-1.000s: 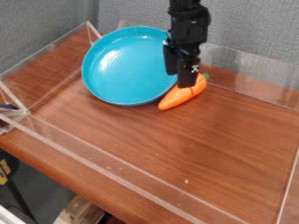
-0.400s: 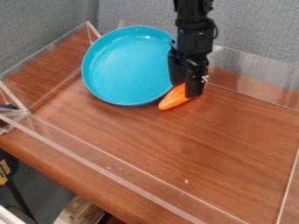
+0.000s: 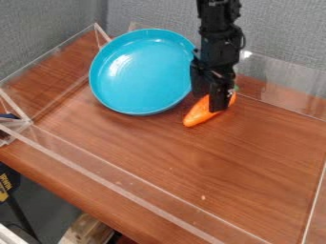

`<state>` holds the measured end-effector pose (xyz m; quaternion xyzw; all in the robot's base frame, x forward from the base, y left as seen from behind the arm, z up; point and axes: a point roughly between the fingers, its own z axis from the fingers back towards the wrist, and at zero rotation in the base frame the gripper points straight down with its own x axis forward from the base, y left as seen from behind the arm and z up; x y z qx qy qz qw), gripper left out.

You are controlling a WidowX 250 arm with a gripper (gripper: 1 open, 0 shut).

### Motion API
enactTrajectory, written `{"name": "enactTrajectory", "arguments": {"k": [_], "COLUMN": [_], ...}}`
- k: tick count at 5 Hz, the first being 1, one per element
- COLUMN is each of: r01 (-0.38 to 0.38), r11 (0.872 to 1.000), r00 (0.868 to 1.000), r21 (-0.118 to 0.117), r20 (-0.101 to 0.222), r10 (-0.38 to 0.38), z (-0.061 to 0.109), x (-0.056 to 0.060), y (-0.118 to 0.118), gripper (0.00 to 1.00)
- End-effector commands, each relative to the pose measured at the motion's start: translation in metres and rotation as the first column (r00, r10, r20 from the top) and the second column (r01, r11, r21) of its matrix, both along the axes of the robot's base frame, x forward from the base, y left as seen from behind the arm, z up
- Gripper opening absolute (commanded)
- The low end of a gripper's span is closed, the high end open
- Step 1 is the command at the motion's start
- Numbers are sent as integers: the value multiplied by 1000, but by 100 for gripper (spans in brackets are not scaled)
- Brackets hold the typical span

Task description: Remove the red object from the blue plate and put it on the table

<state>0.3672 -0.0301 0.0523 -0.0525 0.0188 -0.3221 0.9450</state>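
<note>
1. Red object [image 3: 200,113]: on table [image 3: 166,157], just beside right rim of blue plate [image 3: 140,71].
2. Open tabletop extends toward the camera; clear walls [image 3: 114,183] edge it.
3. Gripper [image 3: 218,93] overlaps the object's upper part; jaw spacing and grip cannot be determined.

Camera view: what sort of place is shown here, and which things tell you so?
Probably a robotics lab or test bench: a black robot gripper works over a wood-grain table that holds a blue plate.
</note>
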Motion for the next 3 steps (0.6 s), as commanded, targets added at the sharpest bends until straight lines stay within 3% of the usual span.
{"name": "enactTrajectory", "arguments": {"k": [1,3], "r01": [29,41], "r11": [1000,999], "r00": [998,997], "r21": [6,25], "r20": [53,63], "r10": [-29,-42], "z": [17,29], "x": [1,-7], "y": [-17,4], "gripper": [0,0]}}
